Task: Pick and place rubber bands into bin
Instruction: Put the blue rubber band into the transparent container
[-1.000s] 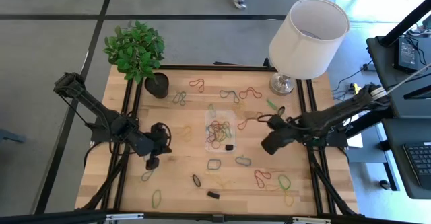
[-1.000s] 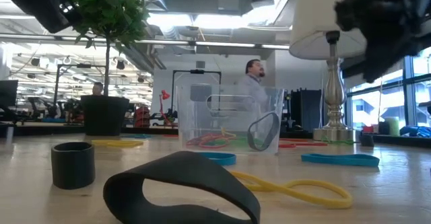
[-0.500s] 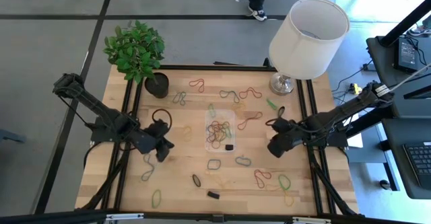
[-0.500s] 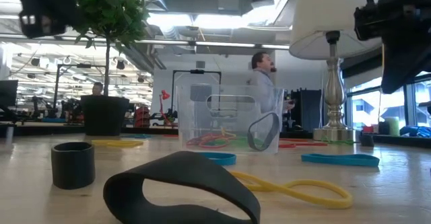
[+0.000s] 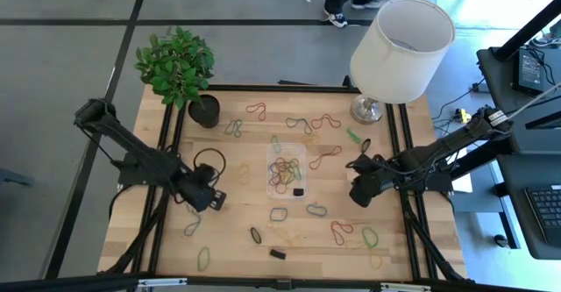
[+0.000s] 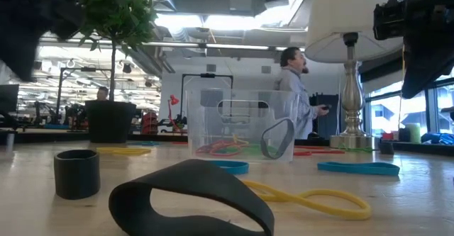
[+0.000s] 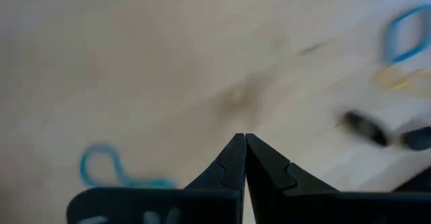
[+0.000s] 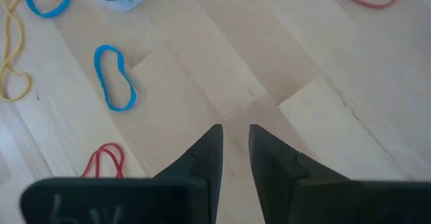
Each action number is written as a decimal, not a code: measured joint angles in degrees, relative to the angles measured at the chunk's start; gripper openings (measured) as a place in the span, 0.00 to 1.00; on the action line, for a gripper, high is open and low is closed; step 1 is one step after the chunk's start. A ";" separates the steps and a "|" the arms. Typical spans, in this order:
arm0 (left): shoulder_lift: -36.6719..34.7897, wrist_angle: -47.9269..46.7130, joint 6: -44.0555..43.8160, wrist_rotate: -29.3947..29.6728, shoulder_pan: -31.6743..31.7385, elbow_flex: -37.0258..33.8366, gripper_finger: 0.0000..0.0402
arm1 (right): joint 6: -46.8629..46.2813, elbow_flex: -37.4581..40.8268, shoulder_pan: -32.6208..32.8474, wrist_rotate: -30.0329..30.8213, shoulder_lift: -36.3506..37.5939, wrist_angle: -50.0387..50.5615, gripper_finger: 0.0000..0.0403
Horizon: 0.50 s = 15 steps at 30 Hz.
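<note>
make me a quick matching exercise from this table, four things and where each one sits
Things:
1. bin
2. plant pot
3. lamp
4. left gripper

Places:
a. far right corner of the table
b. middle of the table, with rubber bands inside
c. far left corner of the table
d. over the left side, fingers shut

Pairs: 1-b, 2-c, 3-a, 4-d

The worktop (image 5: 237, 239) is lit evenly and brightly from above in the high view, and only soft, short shadows are seen. In the low view, glare is given by ceiling lights and a window behind the lamp (image 6: 347, 23); the near black band (image 6: 188, 197) is slightly out of focus. The left wrist view is strongly blurred. The right wrist view is sharp.
</note>
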State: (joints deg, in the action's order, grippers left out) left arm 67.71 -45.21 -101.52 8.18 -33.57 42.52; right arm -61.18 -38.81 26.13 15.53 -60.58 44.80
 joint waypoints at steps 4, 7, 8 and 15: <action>4.96 0.00 -4.47 -7.87 -2.12 0.00 0.04 | 0.43 0.00 0.00 -0.05 0.00 -0.32 0.19; 8.37 0.30 -7.60 -12.86 -3.95 0.00 0.09 | 0.62 0.00 0.00 -0.07 -0.02 -0.34 0.19; 9.31 0.39 -8.66 -14.17 -4.55 0.00 0.11 | 0.66 0.00 0.00 -0.07 -0.02 -0.34 0.19; 13.99 0.42 -19.24 -16.55 -7.99 0.00 0.30 | 1.51 0.00 0.00 -0.09 -0.02 -0.49 0.19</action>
State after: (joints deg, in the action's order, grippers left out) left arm 81.69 -44.79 -120.76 -8.36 -41.56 42.52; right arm -59.67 -38.81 26.13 15.44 -60.60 44.31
